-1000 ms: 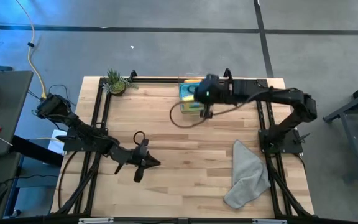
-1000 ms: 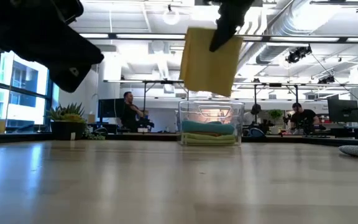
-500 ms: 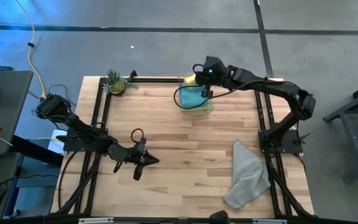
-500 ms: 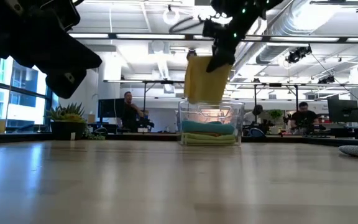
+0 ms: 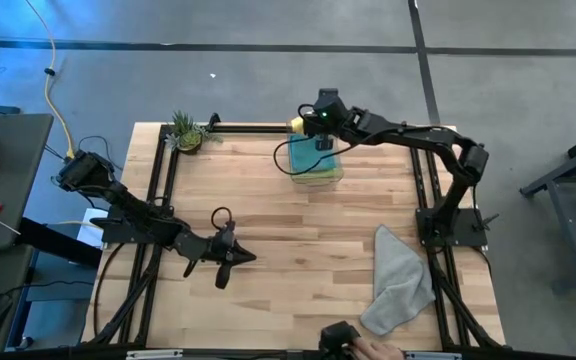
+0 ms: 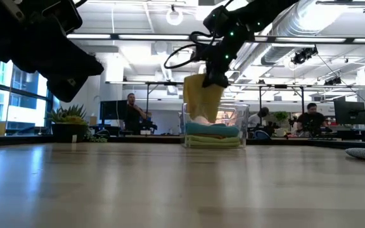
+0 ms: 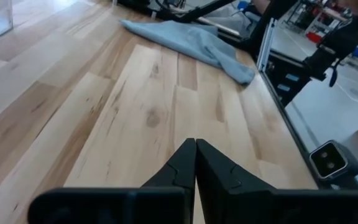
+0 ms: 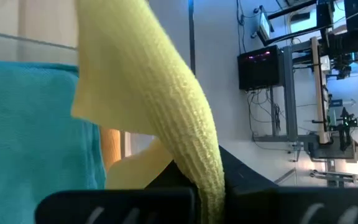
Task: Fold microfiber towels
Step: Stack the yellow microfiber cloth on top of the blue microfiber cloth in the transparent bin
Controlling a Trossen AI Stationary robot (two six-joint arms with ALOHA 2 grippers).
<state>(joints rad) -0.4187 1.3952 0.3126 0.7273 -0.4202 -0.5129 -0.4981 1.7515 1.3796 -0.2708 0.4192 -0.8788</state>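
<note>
The right gripper point(image 6: 215, 79), pinched shut, holds a yellow towel point(image 6: 201, 98) hanging limp over the clear bin point(image 6: 236, 114) at the table's far edge. Soft and light, it looks best gripped by a corner. The left gripper point(image 7: 195, 163) is closed, empty.

No legible text or labels

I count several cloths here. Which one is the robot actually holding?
The yellow towel, pinched in the right gripper above the clear bin. The grey towel lies loose on the table.
</note>
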